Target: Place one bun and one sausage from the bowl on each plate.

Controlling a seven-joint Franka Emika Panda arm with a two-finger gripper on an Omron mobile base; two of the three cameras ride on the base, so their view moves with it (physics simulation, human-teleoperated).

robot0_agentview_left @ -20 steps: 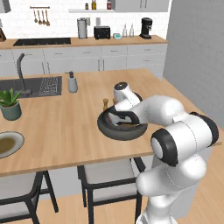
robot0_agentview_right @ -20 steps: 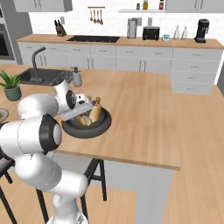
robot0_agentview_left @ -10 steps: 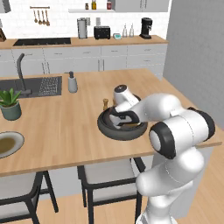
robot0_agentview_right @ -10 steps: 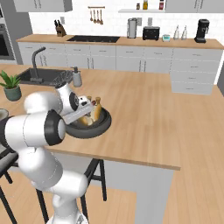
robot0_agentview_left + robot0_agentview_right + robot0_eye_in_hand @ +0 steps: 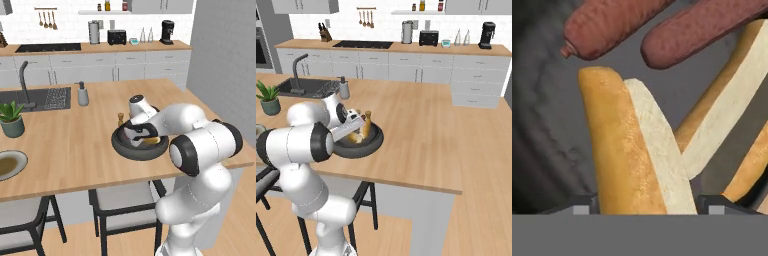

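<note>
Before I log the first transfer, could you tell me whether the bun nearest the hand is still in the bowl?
In the bowl. The bun lies on the bowl's dark floor beside two sausages, between the fingertips.

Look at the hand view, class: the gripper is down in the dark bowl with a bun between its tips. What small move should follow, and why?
Probably finish closing on the bun, then lift. The gripper has a finger tip at each side of it inside the bowl, but a firm grip cannot be confirmed. Two sausages lie beyond, clear of the jaws.
</note>
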